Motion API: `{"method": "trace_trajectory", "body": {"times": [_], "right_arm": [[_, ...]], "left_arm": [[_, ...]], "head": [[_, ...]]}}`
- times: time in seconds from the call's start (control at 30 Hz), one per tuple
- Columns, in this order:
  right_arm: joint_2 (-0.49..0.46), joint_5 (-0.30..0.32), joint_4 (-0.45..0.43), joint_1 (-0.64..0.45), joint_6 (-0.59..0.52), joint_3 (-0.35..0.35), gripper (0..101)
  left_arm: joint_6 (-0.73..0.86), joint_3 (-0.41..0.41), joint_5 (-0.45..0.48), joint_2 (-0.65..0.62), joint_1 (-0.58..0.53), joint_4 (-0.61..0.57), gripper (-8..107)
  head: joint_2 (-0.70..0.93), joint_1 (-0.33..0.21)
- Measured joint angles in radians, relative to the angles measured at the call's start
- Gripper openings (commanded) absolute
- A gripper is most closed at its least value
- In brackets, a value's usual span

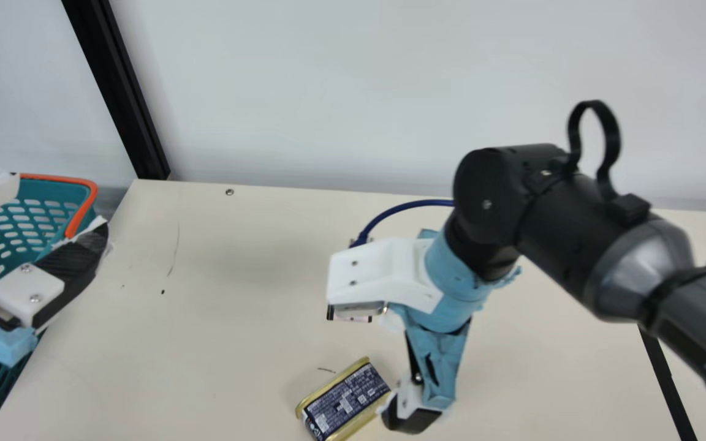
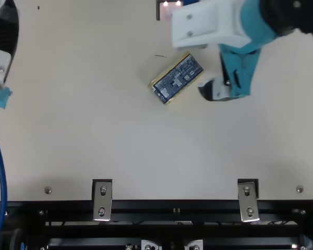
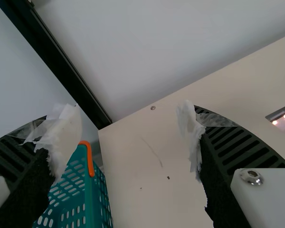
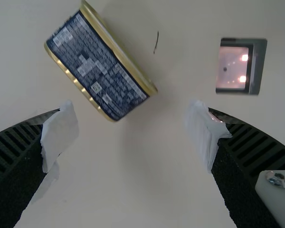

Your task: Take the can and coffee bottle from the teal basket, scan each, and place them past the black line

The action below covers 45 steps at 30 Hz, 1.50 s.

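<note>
My right gripper [image 1: 432, 373] hangs over the table just right of the can [image 1: 347, 401], apart from it. In the right wrist view the right gripper [image 4: 130, 137] is open with nothing between its fingers, and the blue-and-gold can [image 4: 97, 61] lies on its side. The top view has the same can [image 2: 177, 78] resting at a slant. At the main view's left, my left gripper [image 1: 37, 226] is open beside and over the teal basket [image 1: 53, 191]; the left wrist view has that gripper [image 3: 130, 142] holding nothing, near the orange-rimmed basket [image 3: 97, 199].
The scanner [image 1: 353, 317] has a lit window [image 4: 232, 69] and sits behind the can, partly under the right gripper's white housing. A blue cable [image 1: 399, 208] curves behind it. The black line [image 1: 665, 380] crosses the cream table [image 1: 236, 294] at right, under the right arm.
</note>
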Motion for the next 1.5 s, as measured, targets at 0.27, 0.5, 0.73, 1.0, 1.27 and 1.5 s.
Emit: {"method": "trace_trajectory", "body": {"times": [0.27,0.5,0.73,1.0,1.27,1.5], "right_arm": [[0.044,0.001,0.023,0.083,-0.096,-0.035,101],[0.048,0.001,-0.029,0.129,-0.175,-0.050,101],[0.045,0.000,-0.130,0.176,-0.244,-0.022,101],[0.060,-0.050,-0.186,0.228,-0.264,0.030,101],[0.102,-0.112,-0.220,0.246,-0.228,0.053,0],[0.076,-0.099,-0.209,0.209,-0.148,0.048,0]], "left_arm": [[0.000,0.000,-0.002,0.000,0.000,0.000,90],[0.000,0.000,-0.002,0.000,0.000,0.000,90],[0.000,0.000,-0.002,0.000,0.000,0.000,90],[0.000,0.000,-0.002,0.000,0.000,0.000,90],[0.000,0.000,-0.002,0.000,0.000,0.000,90],[0.000,0.000,-0.002,0.000,0.000,0.000,90]], "head": [[0.000,-0.005],[0.000,-0.005],[0.000,-0.005],[0.000,-0.005],[0.000,0.000],[0.000,-0.005]]}}
